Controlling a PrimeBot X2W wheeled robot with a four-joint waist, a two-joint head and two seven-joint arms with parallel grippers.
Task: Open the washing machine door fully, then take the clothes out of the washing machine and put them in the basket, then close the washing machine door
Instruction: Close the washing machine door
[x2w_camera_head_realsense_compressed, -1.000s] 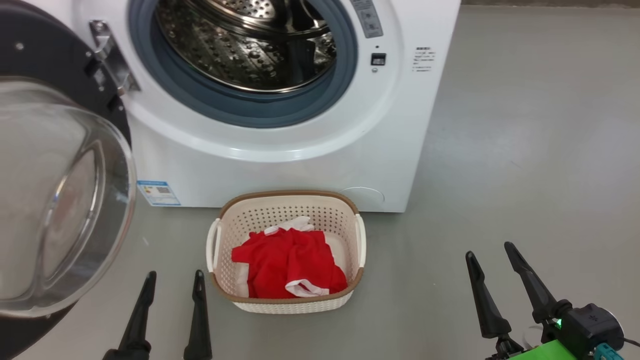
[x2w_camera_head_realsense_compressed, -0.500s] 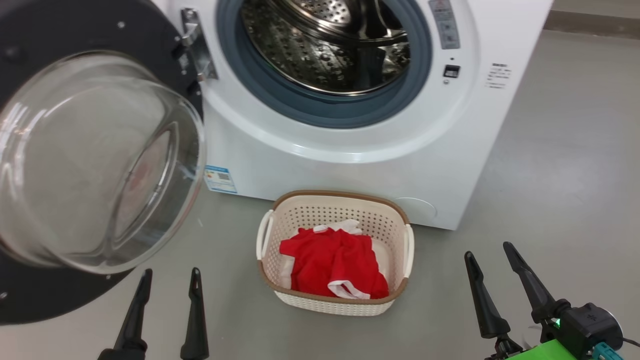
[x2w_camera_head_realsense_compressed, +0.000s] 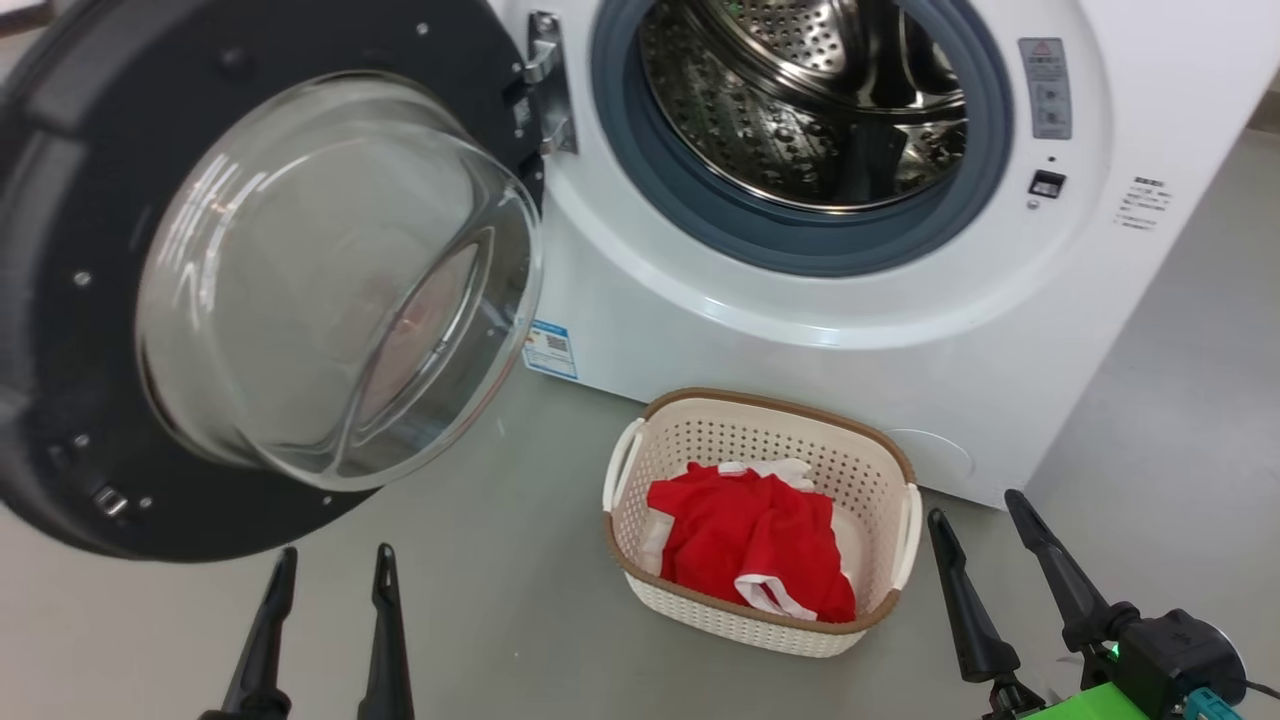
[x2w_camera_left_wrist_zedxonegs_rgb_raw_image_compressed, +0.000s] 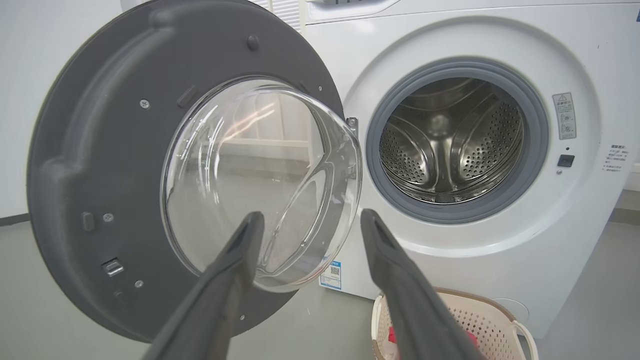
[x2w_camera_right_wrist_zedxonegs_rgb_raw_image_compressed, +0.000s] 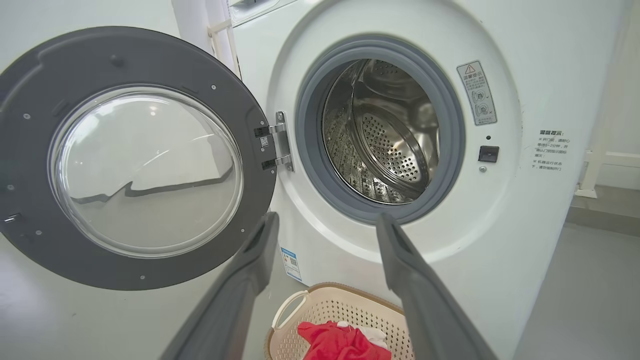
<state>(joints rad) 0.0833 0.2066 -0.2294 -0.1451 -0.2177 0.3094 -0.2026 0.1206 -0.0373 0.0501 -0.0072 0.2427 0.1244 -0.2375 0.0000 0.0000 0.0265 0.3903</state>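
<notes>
The washing machine (x2w_camera_head_realsense_compressed: 800, 340) stands on the grey floor (x2w_camera_head_realsense_compressed: 480, 620) with its mouth uncovered, so the perforated steel drum (x2w_camera_head_realsense_compressed: 800, 110) inside the grey gasket (x2w_camera_head_realsense_compressed: 800, 255) can be seen right to the back. In both wrist views the drum looks bare, with no red fabric in it.

The washing machine door (x2w_camera_head_realsense_compressed: 270, 290) hangs from its hinge (x2w_camera_head_realsense_compressed: 545, 90) on the machine's left. It is swung wide, clear of the opening, with its inner face and bulging glass bowl turned toward the robot. That leaves the mouth free for reaching in, and it puts the door on the left arm's side of the scene.

The basket (x2w_camera_head_realsense_compressed: 760, 398) sits on the floor just in front of the machine, directly below the mouth, a short drop for anything pulled from the drum. The clothes (x2w_camera_head_realsense_compressed: 750, 540), red with white trim, lie bunched inside it, below the rim. From this, the emptying looks done and only closing the door remains.

The left tool (x2w_camera_head_realsense_compressed: 336, 555) is low, near the door's lower edge but apart from it, fingers spread wide and empty. It seems the better placed to push the door shut. The right tool (x2w_camera_head_realsense_compressed: 975, 505) is just beside the basket's right end, also spread wide and holding nothing.
</notes>
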